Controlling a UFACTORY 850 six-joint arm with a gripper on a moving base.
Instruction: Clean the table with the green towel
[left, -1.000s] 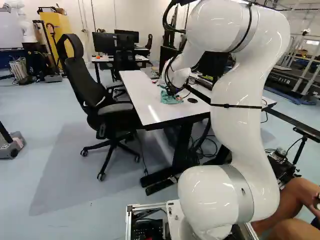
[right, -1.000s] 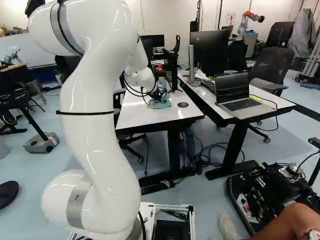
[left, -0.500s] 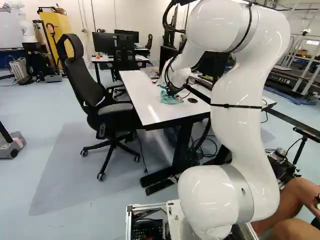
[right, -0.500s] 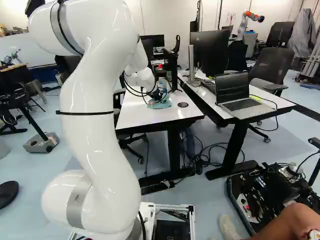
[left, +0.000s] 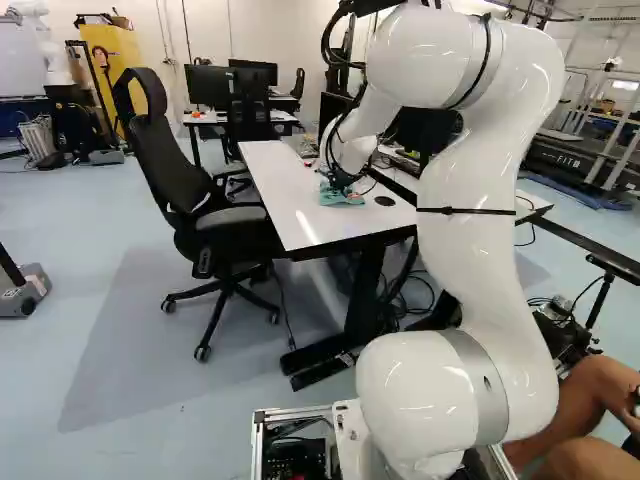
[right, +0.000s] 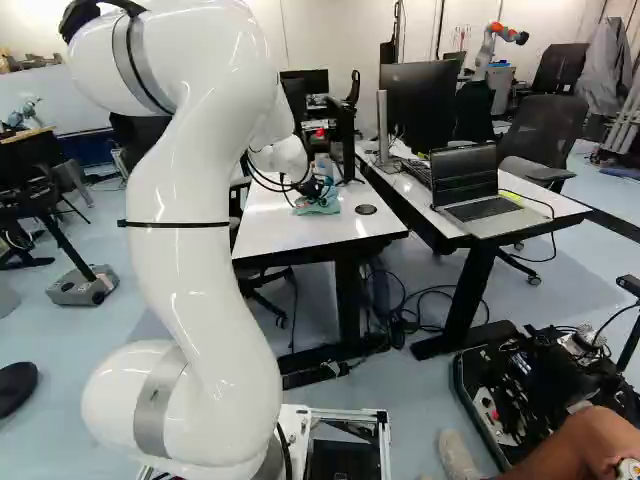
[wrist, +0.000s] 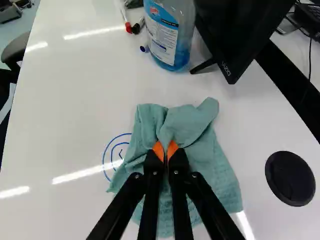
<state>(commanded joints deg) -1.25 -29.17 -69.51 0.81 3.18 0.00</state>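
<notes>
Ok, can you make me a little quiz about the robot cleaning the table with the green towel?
1. True or false: the gripper is pinching the green towel.
2. Pick one: what colour are the curved lines on the table beside the towel? A) red B) blue C) green
3. Fill in the blank: in the right base view, an open ____ sits on the other table, the one farther right.

Key: 1. true; 2. B; 3. laptop

Free room beside towel (wrist: 210, 172), bottle (wrist: 169, 37) ahead
</notes>
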